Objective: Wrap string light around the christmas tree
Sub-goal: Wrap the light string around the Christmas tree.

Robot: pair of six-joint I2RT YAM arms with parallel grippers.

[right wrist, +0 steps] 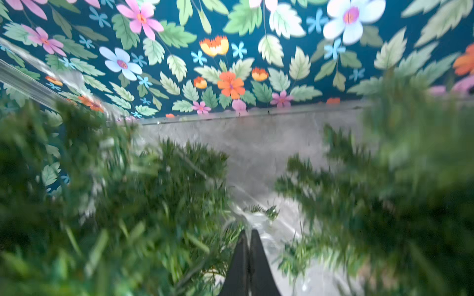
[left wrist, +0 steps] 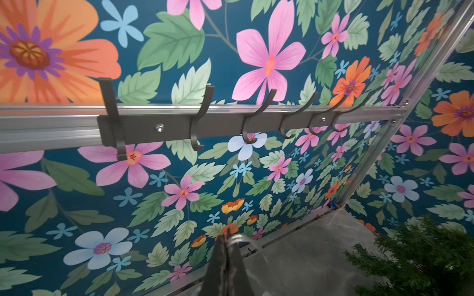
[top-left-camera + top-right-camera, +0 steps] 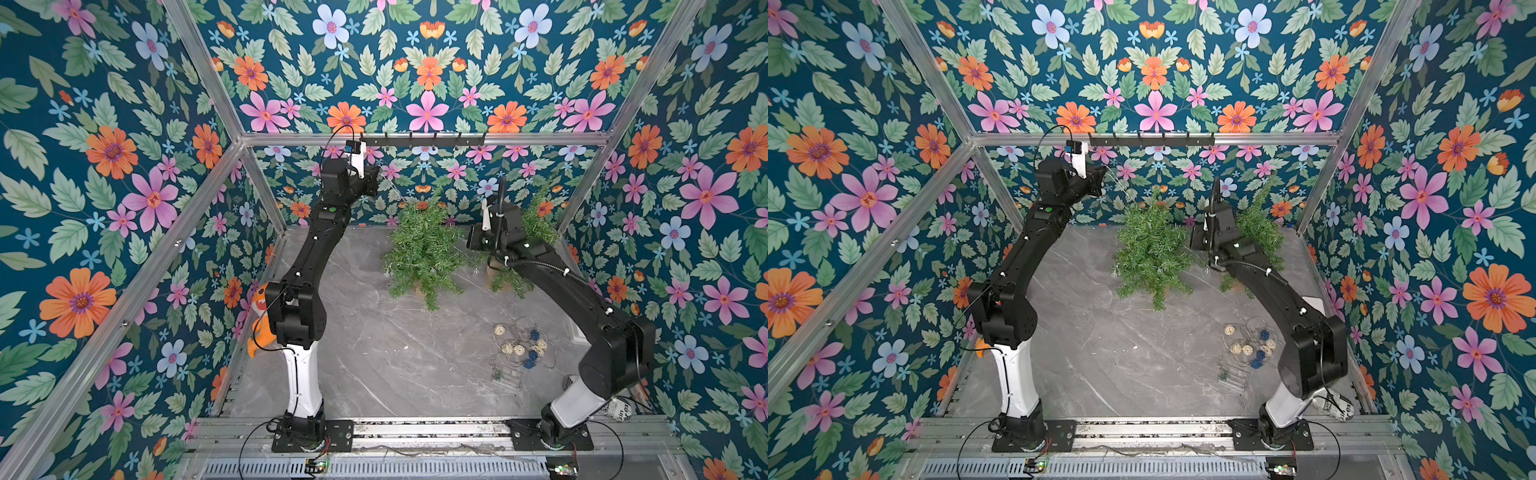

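A small green christmas tree [image 3: 424,249] stands at the back middle of the grey table, seen in both top views. A thin clear string light [image 3: 390,189] runs from its top up to my left gripper [image 3: 377,179], which is raised near the back wall. In the left wrist view the left gripper [image 2: 225,237] is shut on a loop of that wire [image 2: 237,238]. My right gripper [image 1: 248,232] is low between two trees, shut, with the clear wire [image 1: 252,220] at its tips. Small bulbs [image 3: 386,274] hang in the tree's lower branches.
A second green tree [image 3: 538,220] stands behind the right arm. A loose string of rattan balls [image 3: 519,345] with a clear box [image 3: 507,376] lies front right. An orange plush toy [image 3: 259,316] sits by the left arm. A hook rack [image 3: 424,139] lines the back rail.
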